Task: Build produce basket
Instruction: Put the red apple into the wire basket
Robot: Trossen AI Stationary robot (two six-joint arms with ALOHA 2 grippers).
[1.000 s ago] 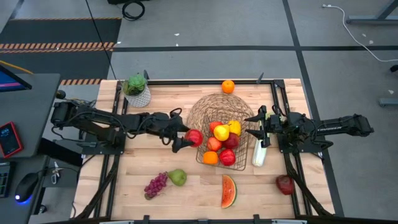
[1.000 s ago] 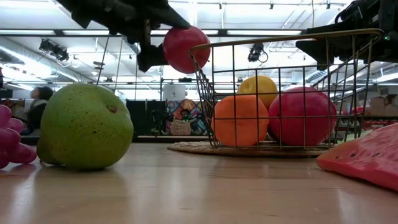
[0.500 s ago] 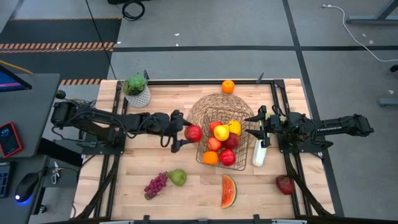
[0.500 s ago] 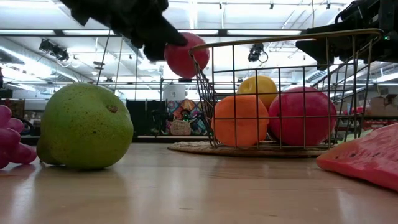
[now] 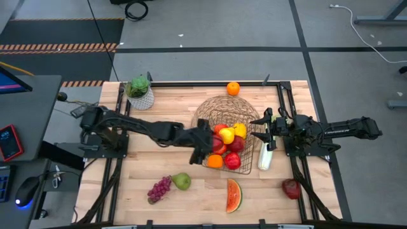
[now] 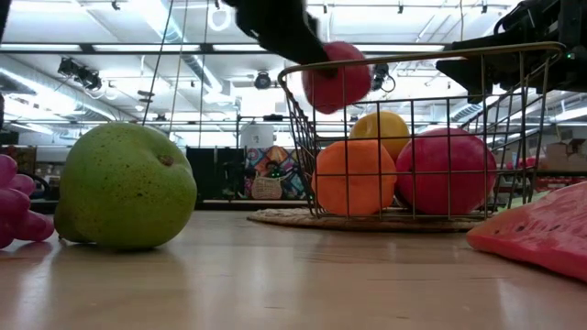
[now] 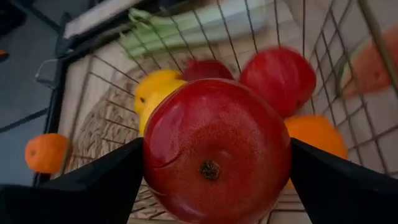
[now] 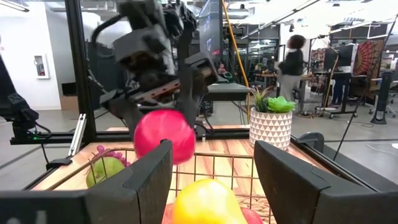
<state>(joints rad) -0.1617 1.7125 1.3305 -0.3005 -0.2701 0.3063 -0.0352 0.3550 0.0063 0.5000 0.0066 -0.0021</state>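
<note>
Overhead, left gripper [image 5: 205,145] grips one glossy red apple [image 5: 210,144] above the wire basket [image 5: 219,108], its jaws spread around it. At table height, the apple [image 6: 336,77] hangs over the rim, one pear [image 6: 126,187] nearby. Right gripper [image 5: 262,126], part open, rests at the basket's far side.

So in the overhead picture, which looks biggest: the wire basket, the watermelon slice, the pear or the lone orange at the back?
Largest to smallest:
1. wire basket
2. watermelon slice
3. pear
4. orange, only slightly smaller than the pear
</note>
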